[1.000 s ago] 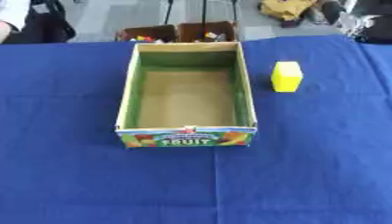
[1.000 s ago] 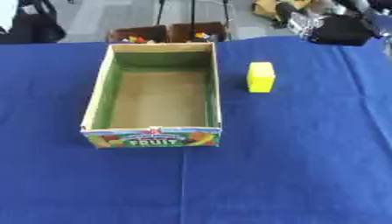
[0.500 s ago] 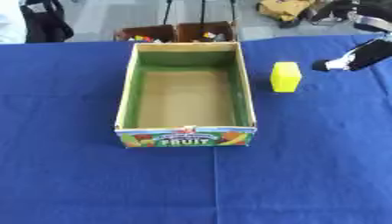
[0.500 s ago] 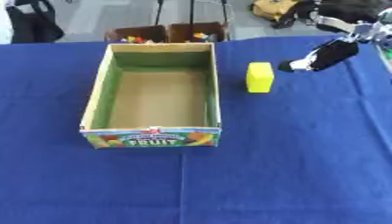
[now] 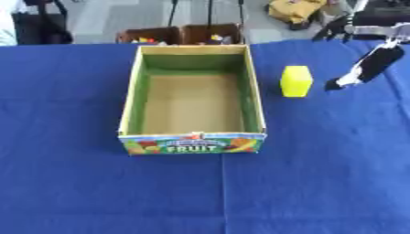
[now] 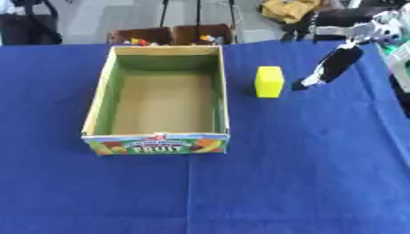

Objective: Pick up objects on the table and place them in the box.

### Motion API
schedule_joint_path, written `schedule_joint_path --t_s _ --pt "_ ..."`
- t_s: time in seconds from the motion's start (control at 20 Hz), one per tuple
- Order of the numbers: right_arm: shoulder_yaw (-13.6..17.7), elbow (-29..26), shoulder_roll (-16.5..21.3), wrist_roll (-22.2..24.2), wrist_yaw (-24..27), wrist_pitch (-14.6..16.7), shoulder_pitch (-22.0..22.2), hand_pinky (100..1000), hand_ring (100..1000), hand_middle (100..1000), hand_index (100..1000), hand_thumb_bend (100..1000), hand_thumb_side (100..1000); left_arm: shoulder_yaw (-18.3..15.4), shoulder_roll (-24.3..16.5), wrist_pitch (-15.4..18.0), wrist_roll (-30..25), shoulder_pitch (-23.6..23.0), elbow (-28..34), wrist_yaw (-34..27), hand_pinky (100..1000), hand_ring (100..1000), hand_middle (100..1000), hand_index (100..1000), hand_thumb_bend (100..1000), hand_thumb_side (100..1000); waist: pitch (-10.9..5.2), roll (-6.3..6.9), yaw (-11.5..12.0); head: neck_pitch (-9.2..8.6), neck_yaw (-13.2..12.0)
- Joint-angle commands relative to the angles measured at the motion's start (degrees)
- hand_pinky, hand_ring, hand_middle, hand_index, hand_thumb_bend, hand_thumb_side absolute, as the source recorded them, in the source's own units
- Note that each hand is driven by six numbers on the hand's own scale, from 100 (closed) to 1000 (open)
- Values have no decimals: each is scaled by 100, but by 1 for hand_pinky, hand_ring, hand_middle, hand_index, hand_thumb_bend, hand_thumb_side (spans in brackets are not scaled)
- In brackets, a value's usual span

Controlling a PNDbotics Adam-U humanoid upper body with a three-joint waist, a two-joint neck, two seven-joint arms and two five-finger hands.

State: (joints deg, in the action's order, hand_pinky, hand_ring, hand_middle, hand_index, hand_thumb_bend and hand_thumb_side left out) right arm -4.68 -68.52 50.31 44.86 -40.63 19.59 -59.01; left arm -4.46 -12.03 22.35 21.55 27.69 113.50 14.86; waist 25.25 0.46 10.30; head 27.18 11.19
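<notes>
A: Where was the yellow block (image 5: pixel 295 81) at that moment?

B: It stood on the blue tabletop (image 5: pixel 320 173), just beside the long right wall of the box (image 5: pixel 193 142), toward the far right corner of the tabletop. It did not touch the box. It rested flat on one face.

A: And the right robot hand (image 5: pixel 364 69)?

B: It came in from the far right edge and hung near the block, on the block's right side, apart from it. So the block lay to the left of the robot hand, between the robot hand and the box. The fingers looked straight and pointed mostly left, toward the block; they held nothing.

A: Was the left robot hand nearer?

B: No left robot hand showed in either view. I judged the right one was the one to take the block, by moving a little more to the left.

A: Was there any writing?

B: Yes. The near end of the box had a coloured band with pictures of fruit and the word "FRUIT". The box inside showed only its bare brown floor and green walls.
</notes>
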Motion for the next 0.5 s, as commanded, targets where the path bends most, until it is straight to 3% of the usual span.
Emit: schedule_joint_path --t_s 0.05,0.5 --pt "-25 179 -33 52 -123 -134 -218 730 878 863 978 535 429 0 -111 -1 -15 17 109 -25 480 782 839 896 100 1000 -262 -99 20 -25 33" --pt "-167 783 -367 -9 -648 -237 -485 702 869 855 960 503 388 14 -85 -14 -27 14 109 -44 476 782 840 894 100 1000 -230 -114 50 -41 82"
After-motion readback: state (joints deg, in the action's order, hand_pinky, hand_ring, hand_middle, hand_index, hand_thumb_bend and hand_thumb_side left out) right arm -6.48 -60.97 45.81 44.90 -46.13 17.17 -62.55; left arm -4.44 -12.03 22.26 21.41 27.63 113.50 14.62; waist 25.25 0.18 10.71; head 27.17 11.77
